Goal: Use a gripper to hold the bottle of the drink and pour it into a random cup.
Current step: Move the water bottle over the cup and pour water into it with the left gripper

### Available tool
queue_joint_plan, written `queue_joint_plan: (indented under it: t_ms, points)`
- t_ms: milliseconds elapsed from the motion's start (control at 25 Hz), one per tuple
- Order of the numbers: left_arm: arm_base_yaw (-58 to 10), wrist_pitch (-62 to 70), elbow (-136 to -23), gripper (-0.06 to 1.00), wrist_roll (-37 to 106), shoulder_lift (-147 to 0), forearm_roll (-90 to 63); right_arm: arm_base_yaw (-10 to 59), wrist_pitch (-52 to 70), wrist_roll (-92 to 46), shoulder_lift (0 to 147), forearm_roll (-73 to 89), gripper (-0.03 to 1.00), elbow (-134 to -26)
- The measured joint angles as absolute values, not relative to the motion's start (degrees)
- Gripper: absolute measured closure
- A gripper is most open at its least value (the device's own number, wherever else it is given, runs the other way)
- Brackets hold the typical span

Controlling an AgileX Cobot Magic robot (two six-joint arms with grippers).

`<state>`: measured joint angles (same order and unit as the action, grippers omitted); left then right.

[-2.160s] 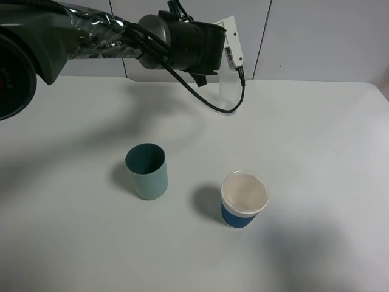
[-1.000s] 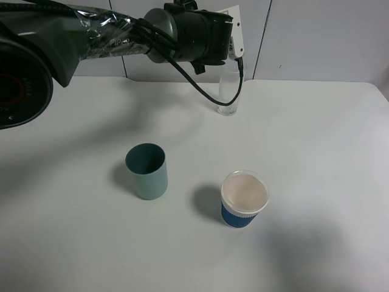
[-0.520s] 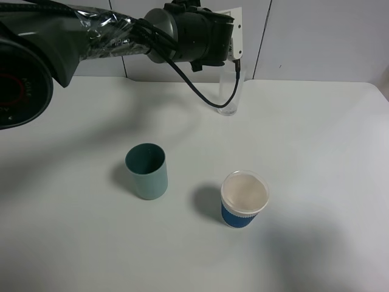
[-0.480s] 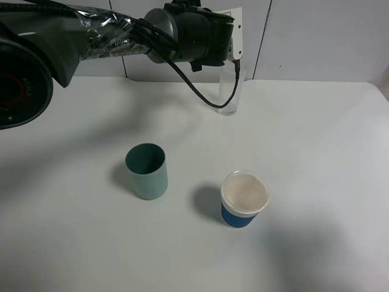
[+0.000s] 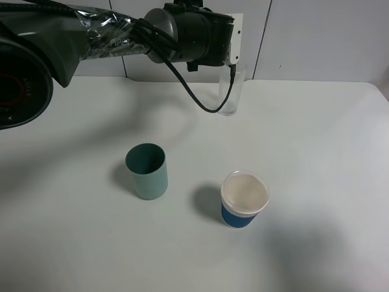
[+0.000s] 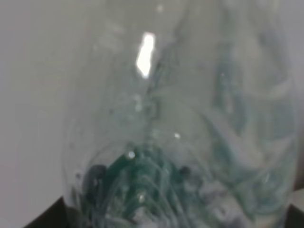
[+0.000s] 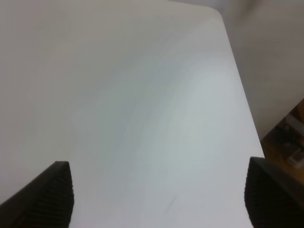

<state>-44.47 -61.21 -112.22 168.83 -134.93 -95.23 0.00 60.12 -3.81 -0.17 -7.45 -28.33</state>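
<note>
My left gripper [image 5: 228, 59], a black arm end with a white housing and a looping black cable, hangs over the back middle of the table. In the left wrist view it [image 6: 171, 216] is shut on the clear bottle [image 6: 180, 142], which fills the frame, with its green label showing through the plastic. In the high view a clear cup shows below the arm's end. My right gripper [image 7: 160, 194] is open and empty above bare white table.
A teal-green plastic cup [image 5: 146, 171] stands at the middle left. A blue-sleeved white paper cup [image 5: 244, 199] stands to its right, nearer the front. The white table [image 5: 316, 140] meets the wall just behind the clear cup. Its edge and corner show in the right wrist view [image 7: 237, 71].
The left arm's end rose slightly with the bottle. The cable loop swung with it. The cups have not moved.
</note>
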Motion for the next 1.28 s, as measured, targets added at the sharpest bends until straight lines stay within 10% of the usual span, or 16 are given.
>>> queue_joint_plan:
  t_ms: [1280]
  points:
    - [-44.47, -61.05, -112.22, 0.45, 170.17, -134.93, -93.53, -0.02, 60.12, -3.16, -0.17, -8.24, 0.23, -28.33]
